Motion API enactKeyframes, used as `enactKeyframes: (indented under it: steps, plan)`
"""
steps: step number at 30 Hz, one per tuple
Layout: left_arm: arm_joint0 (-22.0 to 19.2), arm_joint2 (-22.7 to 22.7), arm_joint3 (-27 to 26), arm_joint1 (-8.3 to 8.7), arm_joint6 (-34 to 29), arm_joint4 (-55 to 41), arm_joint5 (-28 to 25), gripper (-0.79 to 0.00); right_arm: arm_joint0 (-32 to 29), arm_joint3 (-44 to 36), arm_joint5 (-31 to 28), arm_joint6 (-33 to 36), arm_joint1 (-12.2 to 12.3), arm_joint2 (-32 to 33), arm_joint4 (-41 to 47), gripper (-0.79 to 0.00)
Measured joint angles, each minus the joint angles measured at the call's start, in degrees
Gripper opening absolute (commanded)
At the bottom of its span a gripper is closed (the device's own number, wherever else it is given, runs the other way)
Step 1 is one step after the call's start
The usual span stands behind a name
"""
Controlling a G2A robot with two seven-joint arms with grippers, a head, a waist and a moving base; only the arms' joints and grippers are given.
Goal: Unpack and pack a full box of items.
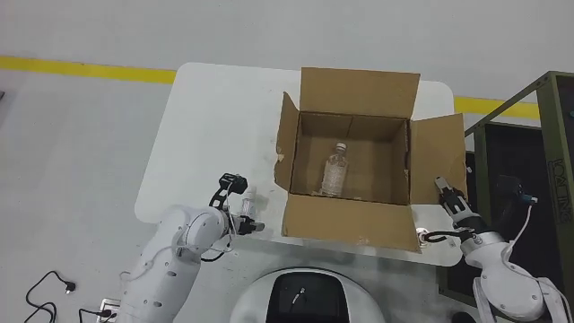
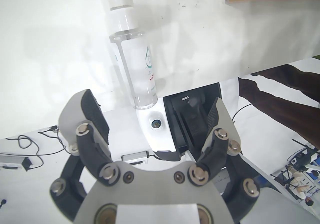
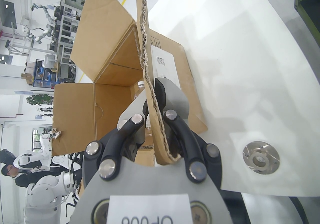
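While the right gripper [image 3: 151, 96] pinches the open cardboard box's [image 1: 359, 90] right flap [image 1: 437, 157], the left gripper [image 2: 153, 104] is spread just beside a clear spray bottle [image 2: 135, 60]. It lies on its side near the bench's [image 1: 224, 117] near-left edge, with a gap to the box wall. A second bottle [image 1: 336, 169] lies inside the box.

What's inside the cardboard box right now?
One clear bottle lies on the floor of the cardboard box, cap toward the far wall. The near wall hides the strip of floor at its foot, so anything there can't be seen.
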Motion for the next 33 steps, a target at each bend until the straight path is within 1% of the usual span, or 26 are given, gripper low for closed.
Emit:
enactKeyframes:
  steps: [7, 13, 14, 16, 18, 19, 21, 28, 29, 33]
  plan:
    - [-2.78, 3.27, 4.47, -0.29, 0.70, 2.08, 1.22, 0.000, 0.17, 0.17, 0.21, -0.15, -0.01, -0.09, 0.33, -0.785]
    - [-4.11, 4.69, 6.33, -0.36, 0.45, 2.78, 1.38, -0.003, 0.22, 0.30, 0.39, -0.28, -0.01, 0.12, 0.80, -0.785]
    - [-4.24, 4.78, 6.48, -0.35, 0.41, 2.91, 1.36, -0.046, 0.22, 0.31, 0.40, -0.30, -0.01, 0.14, 0.84, -0.785]
    - [-4.48, 4.91, 7.00, -0.31, 0.38, 3.04, 1.37, -0.089, 0.23, 0.32, 0.44, -0.36, -0.01, 0.16, 0.94, -0.785]
    - [-4.74, 5.03, 7.64, -0.29, 0.45, 3.17, 1.38, -0.114, 0.23, 0.31, 0.47, -0.44, -0.02, 0.15, 1.05, -0.785]
    - [-4.92, 5.16, 8.15, -0.29, 0.56, 3.23, 1.41, -0.108, 0.22, 0.29, 0.47, -0.47, -0.02, 0.11, 1.13, -0.785]
    - [-5.20, 5.39, 8.78, -0.30, 0.75, 3.27, 1.49, -0.135, 0.19, 0.26, 0.40, -0.46, -0.02, 0.07, 1.15, -0.785]
    - [-6.09, 6.13, 9.88, -0.32, 0.86, 3.37, 1.72, -0.172, 0.20, 0.26, 0.47, -0.64, -0.03, -0.01, 1.30, -0.785]
    - [-6.18, 6.22, 9.99, -0.33, 0.90, 3.34, 1.76, -0.200, 0.22, 0.27, 0.48, -0.64, -0.03, -0.01, 1.30, -0.785]
    - [-6.53, 6.65, 10.46, -0.36, 0.97, 3.26, 1.87, -0.219, 0.27, 0.29, 0.47, -0.55, -0.01, 0.00, 1.29, -0.785]
